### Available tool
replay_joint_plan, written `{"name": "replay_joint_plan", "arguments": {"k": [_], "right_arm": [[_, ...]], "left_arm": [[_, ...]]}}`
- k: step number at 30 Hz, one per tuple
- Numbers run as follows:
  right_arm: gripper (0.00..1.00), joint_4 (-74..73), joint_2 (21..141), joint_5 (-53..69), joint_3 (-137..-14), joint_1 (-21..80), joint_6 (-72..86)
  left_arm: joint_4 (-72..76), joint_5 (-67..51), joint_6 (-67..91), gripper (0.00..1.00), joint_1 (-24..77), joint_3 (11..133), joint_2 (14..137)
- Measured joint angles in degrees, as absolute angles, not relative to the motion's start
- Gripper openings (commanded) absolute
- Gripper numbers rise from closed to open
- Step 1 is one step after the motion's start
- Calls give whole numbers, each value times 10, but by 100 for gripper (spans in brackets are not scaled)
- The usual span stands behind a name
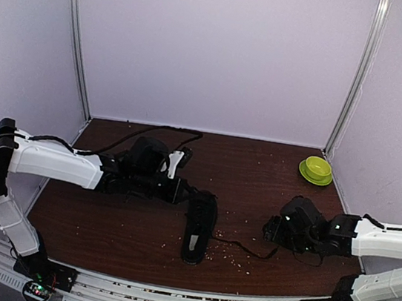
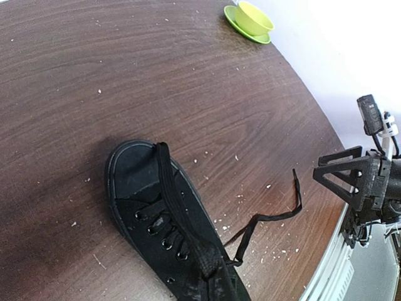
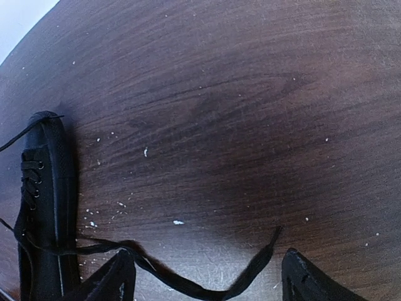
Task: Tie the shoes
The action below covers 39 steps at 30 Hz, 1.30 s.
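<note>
Black fingers [image 3: 307, 282] of the right gripper [image 3: 208, 257] are seen spread wide and released, with nothing pinched. The loose end of a thin black lace [image 3: 255, 264] lies flat between them on the dark wood-grain table [image 3: 250, 94], off to the right of the all-black low-top sneaker [image 1: 198, 232].

The left gripper [image 1: 189, 194] is clenched just over the sneaker's far end. Its fingers are barely shown in its own view, so what is pinched cannot be told. A second lace strand [image 2: 166, 182] is drawn up along the tongue toward that lens, so a hold on it is judged likely.

The sneaker stands on its sole between the two grippers, its laces not yet knotted. A round green bowl [image 1: 317, 169] sits well beyond the sneaker, to its far right. Pale crumbs [image 2: 241, 195] are scattered beside the sneaker.

Several faults can be foreseen:
- The flat lace may be missed if the right jaws are closed too high, or the wood scraped if they are closed too low.
- The short free end may be slipped past.
- The light sneaker may be dragged or tipped if the left strand is pulled hard.
- That strand may be drawn back through the eyelets.
</note>
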<state>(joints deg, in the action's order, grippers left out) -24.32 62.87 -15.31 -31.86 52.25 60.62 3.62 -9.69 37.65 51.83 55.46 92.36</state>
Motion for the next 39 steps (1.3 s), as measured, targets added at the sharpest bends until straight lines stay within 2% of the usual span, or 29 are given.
{"name": "replay_joint_plan", "arguments": {"k": [20,28,35,39], "right_arm": [[67,-246,700,-133,-305,522,700],[58,-237,724,-124,-301,523,714],[46,-216,745,-120,-300,534,723],[43,-192,763,-121,-304,539,721]], "left_arm": [[29,-97,378,0,518,555,913],[28,-97,379,0,518,555,913],[28,-97,381,0,518,555,913],[27,-97,381,0,518,555,913]]}}
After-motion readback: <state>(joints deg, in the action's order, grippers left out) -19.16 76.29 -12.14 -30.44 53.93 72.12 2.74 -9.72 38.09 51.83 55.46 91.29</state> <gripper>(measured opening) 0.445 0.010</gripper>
